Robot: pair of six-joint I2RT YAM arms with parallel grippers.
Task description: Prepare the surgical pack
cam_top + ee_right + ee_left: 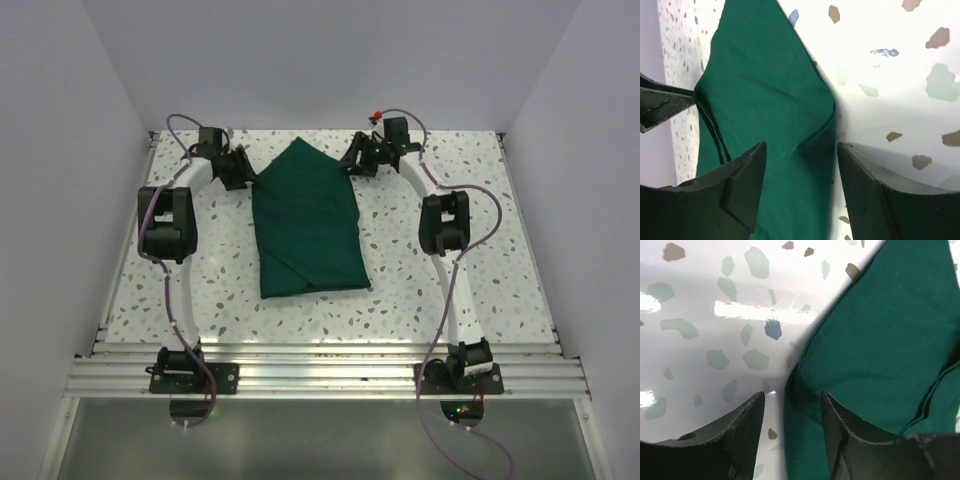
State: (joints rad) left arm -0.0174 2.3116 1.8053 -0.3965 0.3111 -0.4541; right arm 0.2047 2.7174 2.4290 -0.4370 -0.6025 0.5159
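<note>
The surgical pack (305, 225) is a dark green cloth folded into a long bundle on the speckled table, with its far end coming to a point. My left gripper (245, 175) sits low at the bundle's far left edge. In the left wrist view it (790, 400) is open, and a raised fold of the cloth (880, 340) lies between its fingers without being pinched. My right gripper (355, 163) sits at the far right edge. It (801, 147) is open too, straddling the cloth's (765, 85) folded right border.
The white terrazzo table (450, 220) is walled by white panels on the left, back and right. A metal rail (320, 372) with both arm bases runs along the near edge. The left gripper's fingers (660, 102) show at the left of the right wrist view.
</note>
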